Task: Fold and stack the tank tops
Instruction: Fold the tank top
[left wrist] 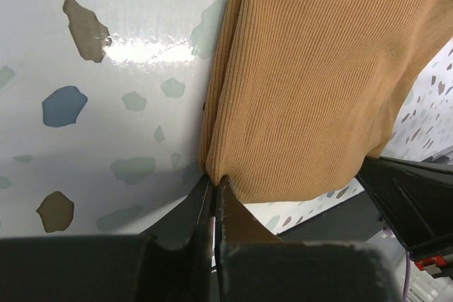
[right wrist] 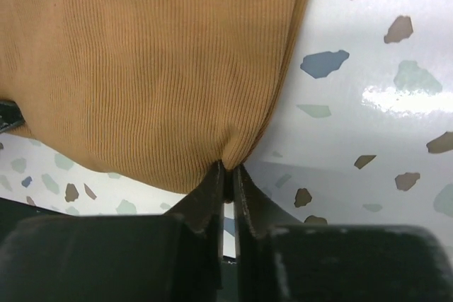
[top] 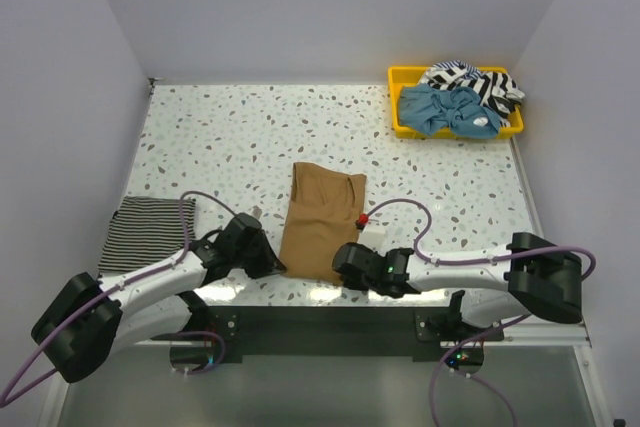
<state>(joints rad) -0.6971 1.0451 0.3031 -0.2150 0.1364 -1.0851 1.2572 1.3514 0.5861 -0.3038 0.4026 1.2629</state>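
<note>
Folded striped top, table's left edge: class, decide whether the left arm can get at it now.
Probably, but not at once: the striped top lies uncovered beside that arm, yet the left fingers are shut on the tan top's near corner and must let go first.

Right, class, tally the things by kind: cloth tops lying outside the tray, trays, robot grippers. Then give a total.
Cloth tops outside the tray: 2 (ribbed tan-brown top, folded thin-striped black-and-white top)
Yellow plastic tray: 1
Grippers: 2 (left gripper, right gripper)
Total: 5
</note>
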